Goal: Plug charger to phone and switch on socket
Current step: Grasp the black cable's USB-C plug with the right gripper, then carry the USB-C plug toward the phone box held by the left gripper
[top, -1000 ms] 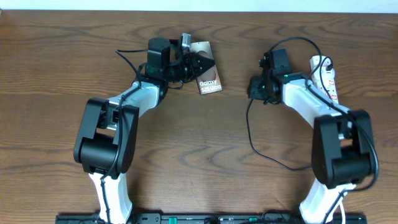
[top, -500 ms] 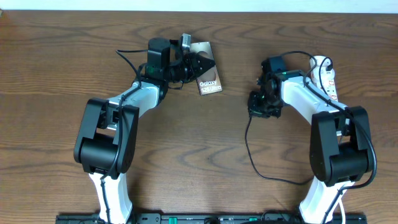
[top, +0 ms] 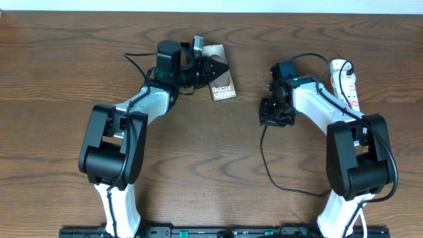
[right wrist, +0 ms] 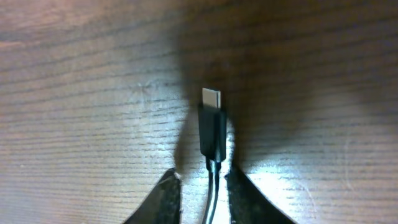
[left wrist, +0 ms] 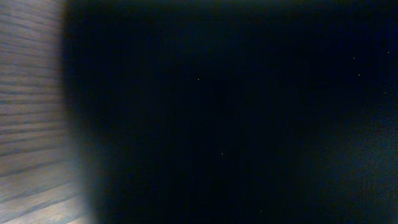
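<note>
— Wooden table [top: 198, 152]. Why is the left gripper [top: 209, 66] closed and hovering over the phone [top: 223, 86], up at twelve o'clock?
— Just parked there, I'd guess. The right gripper [right wrist: 205, 190] straddles the charger [right wrist: 211, 127], tip forward for aiming. Squeezing or loose, I can't tell. Socket [top: 347, 82] sits at two o'clock.

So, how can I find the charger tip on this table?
On the table's right half, find the right gripper. Between its fingers lies the charger, a thin black cable with a silver tip; the socket nearby is white and broad.
</note>
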`<state>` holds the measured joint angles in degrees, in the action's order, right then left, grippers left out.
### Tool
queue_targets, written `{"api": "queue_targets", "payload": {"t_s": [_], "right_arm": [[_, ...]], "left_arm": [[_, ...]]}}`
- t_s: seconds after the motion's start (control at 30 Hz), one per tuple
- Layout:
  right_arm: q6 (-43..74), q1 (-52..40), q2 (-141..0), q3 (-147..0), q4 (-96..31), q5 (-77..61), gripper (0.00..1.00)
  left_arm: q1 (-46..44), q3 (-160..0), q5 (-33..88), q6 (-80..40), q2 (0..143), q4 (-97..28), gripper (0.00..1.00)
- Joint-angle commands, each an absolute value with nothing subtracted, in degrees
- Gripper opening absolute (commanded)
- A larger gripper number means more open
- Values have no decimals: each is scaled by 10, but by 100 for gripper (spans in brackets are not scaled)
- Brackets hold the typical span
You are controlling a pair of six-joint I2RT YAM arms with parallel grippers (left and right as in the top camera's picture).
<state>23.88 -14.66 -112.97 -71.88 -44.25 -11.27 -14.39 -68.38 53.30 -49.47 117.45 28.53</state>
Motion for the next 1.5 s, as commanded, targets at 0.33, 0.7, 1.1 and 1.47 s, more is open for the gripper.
{"api": "queue_targets", "payload": {"t_s": [0.33,0.7,1.1,1.47], "right_arm": [[253,-149,-1149,-695,-456,-75,1],[18,-126,-1134,-695,-450,-353,1],[-335,-72,-1126,-604,-371,-820,1],[-157,-79,-1126,-570,-136,-894,1]], "left_arm": [[-139,-687,550,-498,1165,243,7],[-139,-687,567,-480,1165,281,7],[-139,-687,582,-468,1165,308,7],[-144,-687,610,-542,1165,361,7]]}}
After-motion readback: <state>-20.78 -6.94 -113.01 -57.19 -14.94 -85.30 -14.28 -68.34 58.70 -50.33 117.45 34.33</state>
